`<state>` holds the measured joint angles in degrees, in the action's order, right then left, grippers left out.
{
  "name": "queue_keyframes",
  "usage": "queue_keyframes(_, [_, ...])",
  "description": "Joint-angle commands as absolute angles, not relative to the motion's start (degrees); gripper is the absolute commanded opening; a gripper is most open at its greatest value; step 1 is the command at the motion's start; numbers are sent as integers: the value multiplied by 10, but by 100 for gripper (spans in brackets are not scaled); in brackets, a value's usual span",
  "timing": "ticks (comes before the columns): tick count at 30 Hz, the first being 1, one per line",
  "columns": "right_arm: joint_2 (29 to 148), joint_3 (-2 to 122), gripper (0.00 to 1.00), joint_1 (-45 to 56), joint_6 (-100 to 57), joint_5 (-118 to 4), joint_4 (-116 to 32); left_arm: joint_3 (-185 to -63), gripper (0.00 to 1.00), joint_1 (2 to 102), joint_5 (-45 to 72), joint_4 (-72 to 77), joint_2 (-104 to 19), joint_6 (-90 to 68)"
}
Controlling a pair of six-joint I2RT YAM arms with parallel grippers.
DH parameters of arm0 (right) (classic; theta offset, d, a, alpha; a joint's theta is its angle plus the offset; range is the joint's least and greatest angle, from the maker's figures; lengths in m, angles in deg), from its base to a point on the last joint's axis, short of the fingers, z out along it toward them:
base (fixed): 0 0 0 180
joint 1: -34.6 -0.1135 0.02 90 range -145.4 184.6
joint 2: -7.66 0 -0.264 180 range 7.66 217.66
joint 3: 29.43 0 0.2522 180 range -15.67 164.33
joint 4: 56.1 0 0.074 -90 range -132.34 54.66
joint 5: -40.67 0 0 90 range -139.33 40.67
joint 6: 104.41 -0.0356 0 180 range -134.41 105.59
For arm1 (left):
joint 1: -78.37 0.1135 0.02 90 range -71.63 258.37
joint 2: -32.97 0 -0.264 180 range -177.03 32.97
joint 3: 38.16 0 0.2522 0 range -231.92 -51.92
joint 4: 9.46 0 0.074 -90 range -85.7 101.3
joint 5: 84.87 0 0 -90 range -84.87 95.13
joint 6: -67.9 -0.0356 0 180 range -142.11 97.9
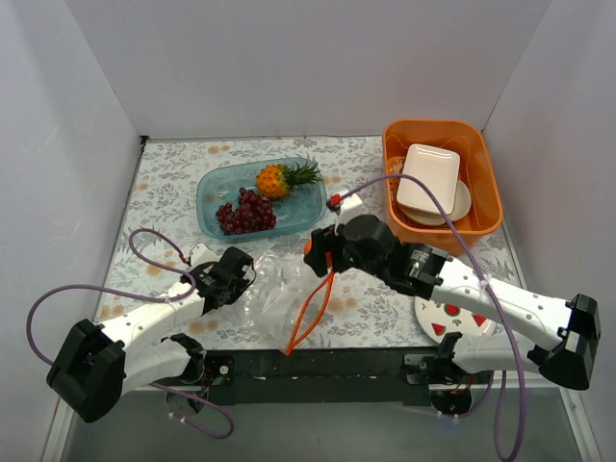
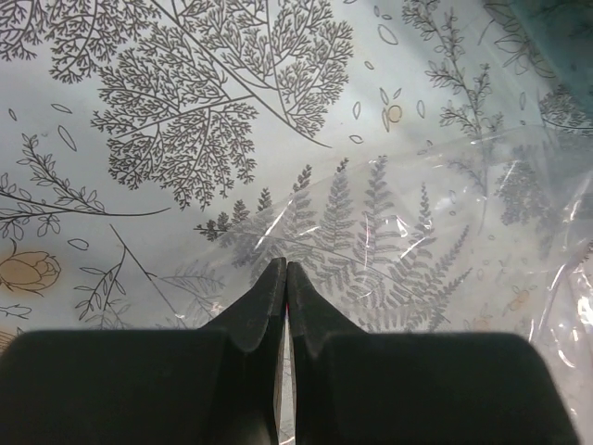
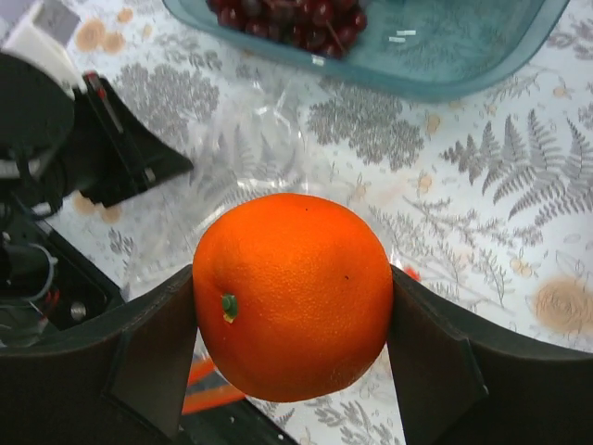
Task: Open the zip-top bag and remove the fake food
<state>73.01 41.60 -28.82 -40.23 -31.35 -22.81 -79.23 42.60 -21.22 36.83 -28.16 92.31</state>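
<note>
1. The right gripper [image 3: 293,306] has its jaws clamped on the orange fruit [image 3: 292,278], above the zip-top bag [image 1: 274,289].
2. The left gripper [image 2: 285,269] has its jaws together, pinching the bag's 9 o'clock edge.
3. The pineapple [image 1: 279,179] and grapes [image 1: 245,212] lie in the teal tray [image 1: 210,188], at the bag's 12 o'clock.

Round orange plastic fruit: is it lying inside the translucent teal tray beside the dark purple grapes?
No, the round orange plastic fruit is clamped in the right gripper, outside the translucent teal tray.
</note>
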Motion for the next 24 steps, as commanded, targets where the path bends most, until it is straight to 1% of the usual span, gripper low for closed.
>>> queue_keyframes(1, [808,478,29,-188,-349,-416,-290,-825,0,429,-221,382,-257,912])
queue_keyframes(6, [953,580,30,-111,-335,-479,-350,-842,9,430,-209,369,-220,881])
queue_keyframes(8, [1018,621,34,-96,-332,-479,-352,-857,11,430,-207,374,-217,873])
queue_keyframes(10, [1058,675,36,-89,-330,-480,-354,-874,13,430,-207,380,-217,867])
queue_keyframes(12, [1112,716,35,-77,-337,-486,-352,-883,15,431,-209,387,-214,859])
queue_keyframes(15, [1166,745,42,-65,-342,-487,-355,-898,18,431,-206,384,-205,841])
queue_keyframes(16, [1177,757,49,-63,-344,-489,-355,-901,19,431,-205,383,-203,837])
queue_keyframes(18, [1203,767,58,-60,-344,-489,-354,-909,20,432,-201,380,-200,830])
queue_keyframes(19, [1209,773,66,-59,-344,-490,-354,-913,21,432,-197,378,-199,819])
queue_keyframes(21, [1222,776,74,-59,-343,-489,-355,-919,23,432,-190,373,-199,813])
queue_keyframes(22, [1224,776,80,-59,-342,-505,-355,-922,24,432,-188,369,-198,808])
queue_keyframes(23, [1225,780,83,-59,-341,-504,-352,-923,28,432,-184,361,-197,799])
queue_keyframes(24, [1225,782,91,-59,-339,-504,-351,-927,29,433,-182,359,-197,795])
